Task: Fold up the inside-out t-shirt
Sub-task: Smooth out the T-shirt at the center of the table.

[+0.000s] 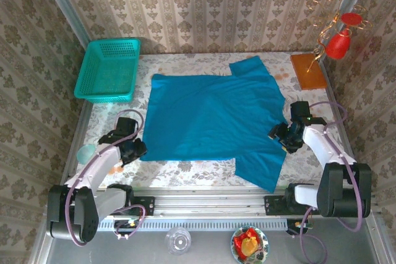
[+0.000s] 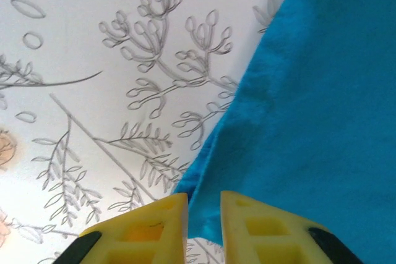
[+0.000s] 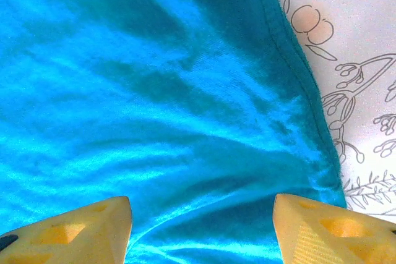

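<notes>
The inside-out t-shirt lies spread flat across the middle of the table, one sleeve at the back right and one at the front right. At its front left corner, my left gripper has its jaws nearly together. In the left wrist view the shirt has its corner beneath the narrow gap of that gripper. My right gripper hovers at the shirt's right edge. Seen from the right wrist, that gripper stands wide open over the rippled cloth, close to its hem.
A turquoise mesh basket stands at the back left. An orange board lies at the back right, with red ornaments above it. A glass and a fruit bowl sit below the front rail.
</notes>
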Controlling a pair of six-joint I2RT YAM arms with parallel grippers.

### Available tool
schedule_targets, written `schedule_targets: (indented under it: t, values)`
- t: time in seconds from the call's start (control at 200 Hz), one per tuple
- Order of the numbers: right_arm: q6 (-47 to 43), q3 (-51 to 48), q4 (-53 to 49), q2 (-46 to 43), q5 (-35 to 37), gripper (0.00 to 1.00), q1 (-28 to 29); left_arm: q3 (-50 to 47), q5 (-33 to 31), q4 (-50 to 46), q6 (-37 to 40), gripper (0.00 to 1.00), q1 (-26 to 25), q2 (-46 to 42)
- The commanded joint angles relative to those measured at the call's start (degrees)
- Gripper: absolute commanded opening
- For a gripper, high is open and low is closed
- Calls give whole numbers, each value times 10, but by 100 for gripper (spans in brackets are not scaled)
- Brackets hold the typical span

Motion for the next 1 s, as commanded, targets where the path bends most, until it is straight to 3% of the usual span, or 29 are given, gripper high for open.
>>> schedule_targets:
  t: [0.0,0.27,0.745,0.995]
  values:
    - [7,17,-46,-14,20,63,-1,-12,-28,-46,-38,25,0,0]
    - [3,28,-67,-31,16,63,-1,-31,11,-21,-33,40,2,16]
    - [9,20,-75,-59,-2,63,1,-22,37,16,-8,28,16,39]
    - [12,6,-89,-86,1,63,4,-17,63,44,5,29,22,60]
